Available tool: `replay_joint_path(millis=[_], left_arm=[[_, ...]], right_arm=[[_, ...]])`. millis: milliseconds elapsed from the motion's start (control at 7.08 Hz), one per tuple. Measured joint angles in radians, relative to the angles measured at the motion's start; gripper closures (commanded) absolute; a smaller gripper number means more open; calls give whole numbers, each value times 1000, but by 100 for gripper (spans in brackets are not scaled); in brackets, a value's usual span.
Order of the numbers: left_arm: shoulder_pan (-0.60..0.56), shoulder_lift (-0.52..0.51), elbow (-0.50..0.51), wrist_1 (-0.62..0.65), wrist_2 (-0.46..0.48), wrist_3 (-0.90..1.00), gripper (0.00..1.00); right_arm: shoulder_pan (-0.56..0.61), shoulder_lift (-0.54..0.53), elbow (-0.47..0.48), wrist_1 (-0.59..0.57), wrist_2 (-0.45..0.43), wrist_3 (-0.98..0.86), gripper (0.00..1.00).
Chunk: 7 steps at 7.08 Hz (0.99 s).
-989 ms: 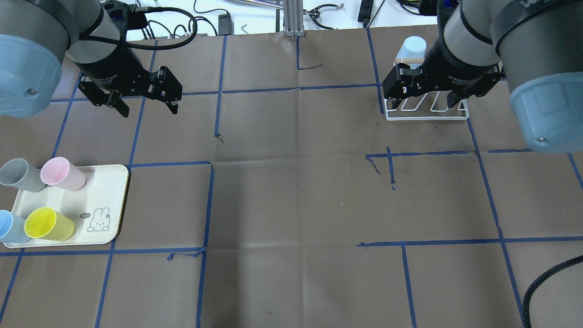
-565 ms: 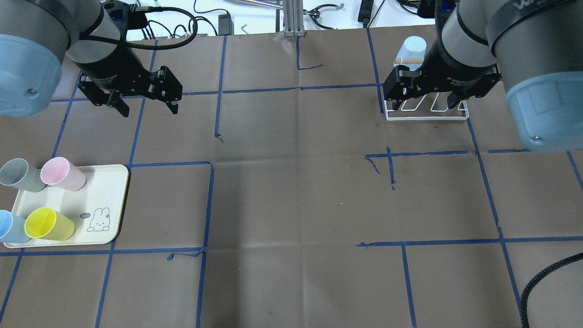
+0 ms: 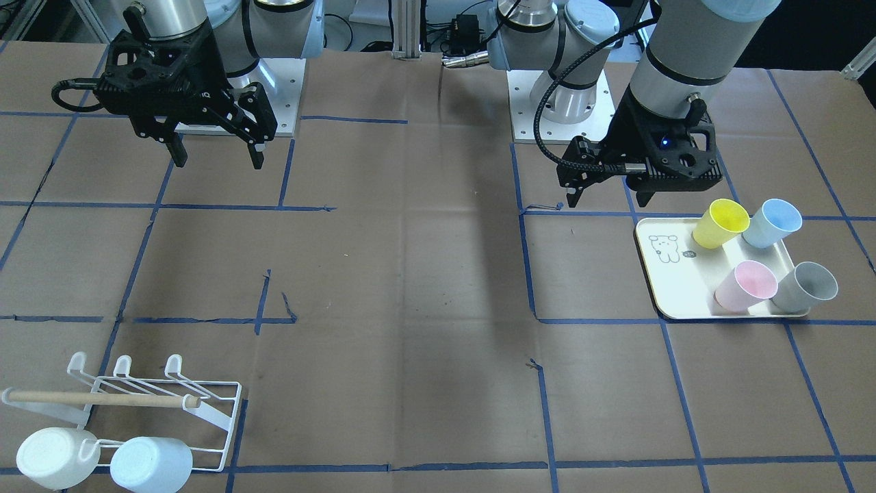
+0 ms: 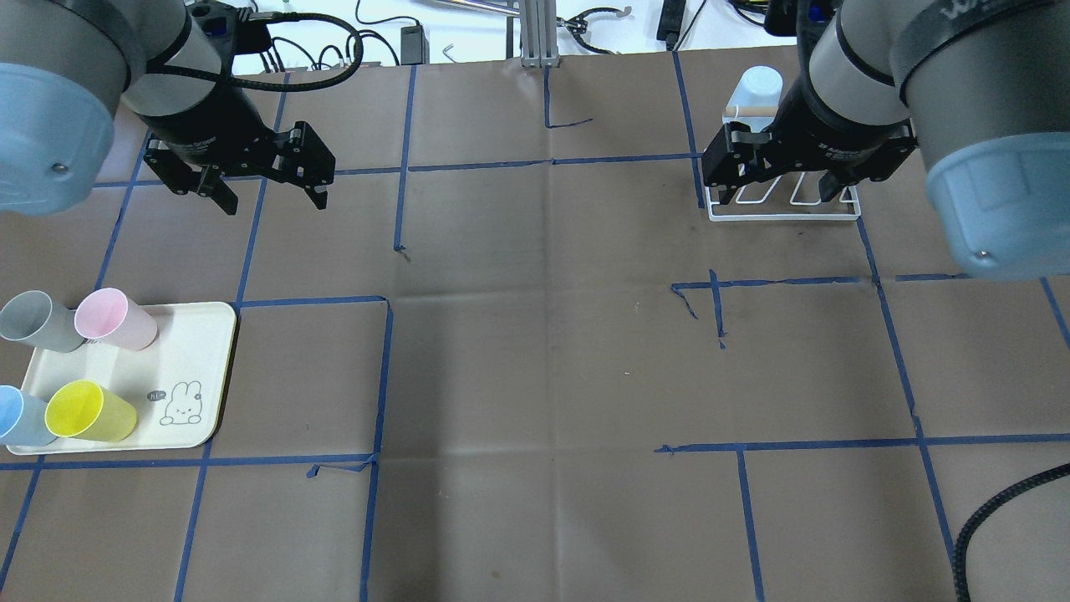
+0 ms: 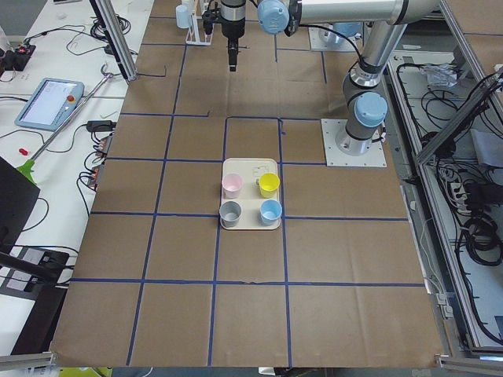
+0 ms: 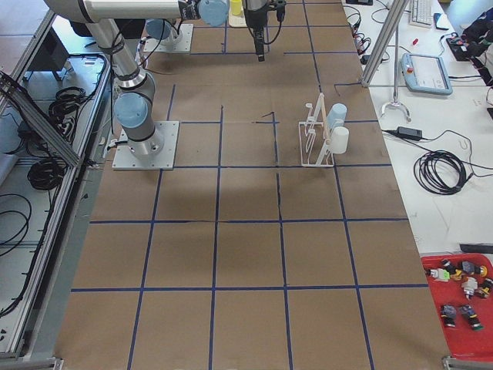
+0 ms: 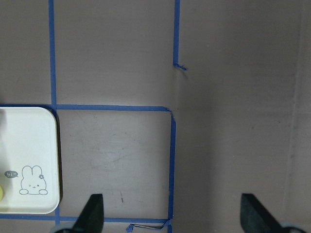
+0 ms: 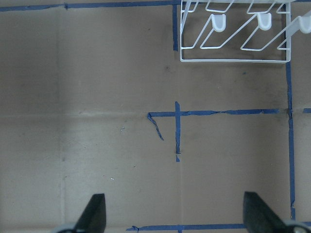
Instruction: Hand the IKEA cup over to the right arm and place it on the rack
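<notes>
Tray: the cream tray [image 4: 196,343] with a rabbit drawing lies on my left side of the counter. It holds four cups standing open end up: yellow cup [image 3: 720,222], blue cup [image 3: 771,222], pink cup [image 3: 746,284] and grey cup [image 3: 807,287].
Rack: the white wire rack [image 4: 782,216] with a wooden dowel stands on my right side, at the far edge from my base. A white cup [image 3: 51,457] and a pale blue cup [image 3: 150,464] hang side by side on its outer row; the inner row of prongs is bare.
Right tool: my right tool [image 4: 776,194] is released, jaws wide and gripping nothing. It hangs above the counter, and the rack lies below and ahead of its fingertips, apart from them.
Left tool: my left tool [image 4: 274,206] is released too, raised beside the tray and well apart from the rack.
Counter: brown paper marked into squares with blue tape [image 4: 552,160].
Room: cables and a teach pendant [image 5: 49,102] lie on the side bench.
</notes>
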Motion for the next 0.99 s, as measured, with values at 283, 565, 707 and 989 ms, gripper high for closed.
replay_joint_path(millis=[283,565,707,989], left_arm=[[0,0,0,0,0,0,0],[0,0,0,-1,0,0,0],[0,0,0,-1,0,0,0],[0,0,0,-1,0,0,0]], right_arm=[[0,2,0,0,0,0,0],[0,9,-3,-2,-2,0,0],[0,10,-3,-4,-3,0,0],[0,11,-4,-4,-2,0,0]])
